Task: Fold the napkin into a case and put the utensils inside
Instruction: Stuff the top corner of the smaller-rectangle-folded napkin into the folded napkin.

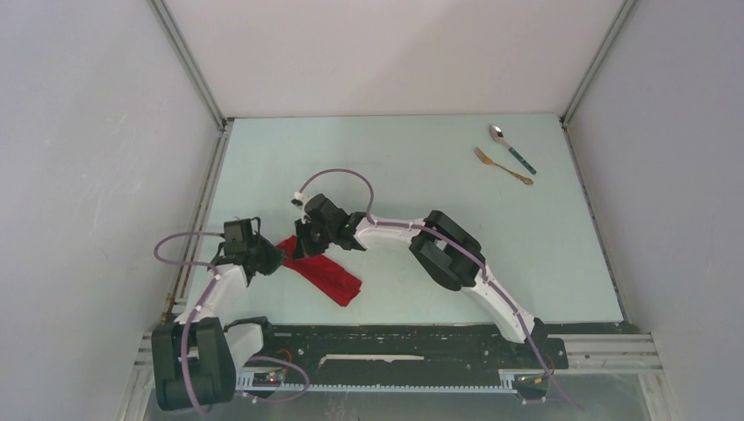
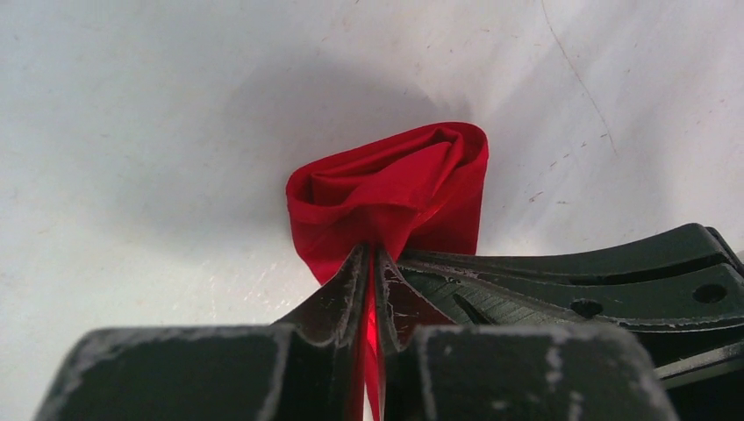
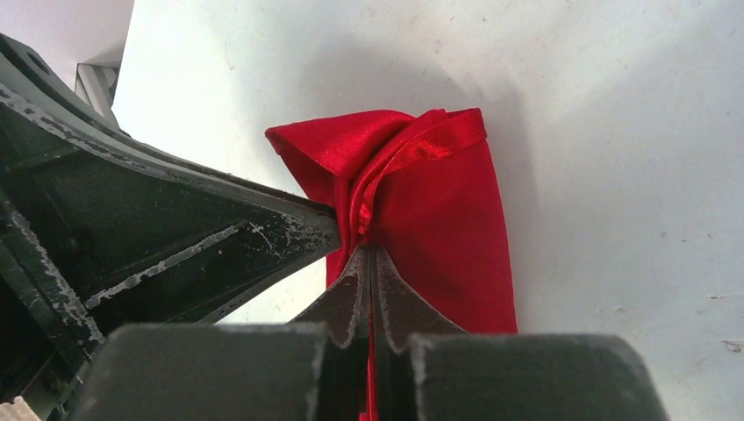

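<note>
The red napkin [image 1: 326, 274] lies as a narrow folded strip slanting toward the near right of the table, with its far-left end lifted. My left gripper [image 1: 277, 257] is shut on that end from the left. In the left wrist view red napkin [image 2: 395, 189] cloth bunches above the left gripper [image 2: 372, 254]. My right gripper [image 1: 303, 248] pinches the same end from the far side. The right wrist view shows the napkin [image 3: 439, 219] folded over, with the right gripper [image 3: 369, 254] shut on its layered edge. The spoon [image 1: 512, 147] and gold fork [image 1: 503, 166] lie apart at the far right.
White walls enclose the pale table [image 1: 421, 158] on three sides. The black rail [image 1: 404, 346] carrying the arm bases runs along the near edge. The left gripper's fingers [image 3: 175, 228] fill the left side of the right wrist view.
</note>
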